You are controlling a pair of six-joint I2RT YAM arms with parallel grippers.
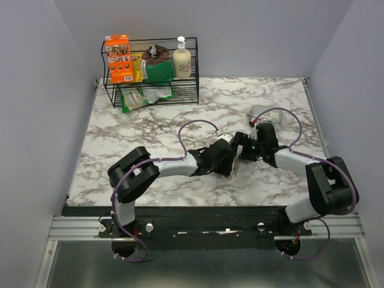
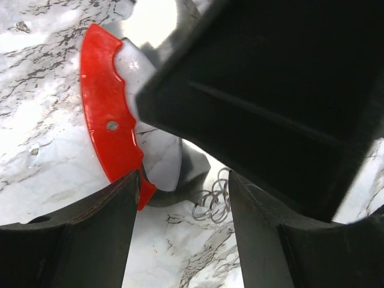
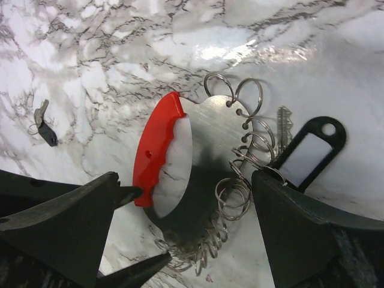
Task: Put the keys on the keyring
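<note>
The keyring (image 3: 157, 147) lies flat on the marble, a curved red side joined to a gray plate (image 3: 210, 135) whose edge carries several wire loops (image 3: 235, 195). My right gripper (image 3: 185, 180) hangs open over it, one finger on each side. My left gripper (image 2: 185, 180) is only partly open; its left finger (image 2: 102, 234) touches the red end (image 2: 108, 120), and wire loops (image 2: 213, 203) lie by its right finger. A tiny black key (image 3: 45, 131) rests apart to the left. In the top view both grippers (image 1: 239, 155) meet at mid-table and cover the keyring.
A silver key (image 3: 283, 126) and a black tag frame (image 3: 312, 147) lie just right of the gray plate. A wire rack (image 1: 151, 90) with packets and a bottle stands back left. A pale object (image 1: 264, 111) sits back right. Walls close three sides.
</note>
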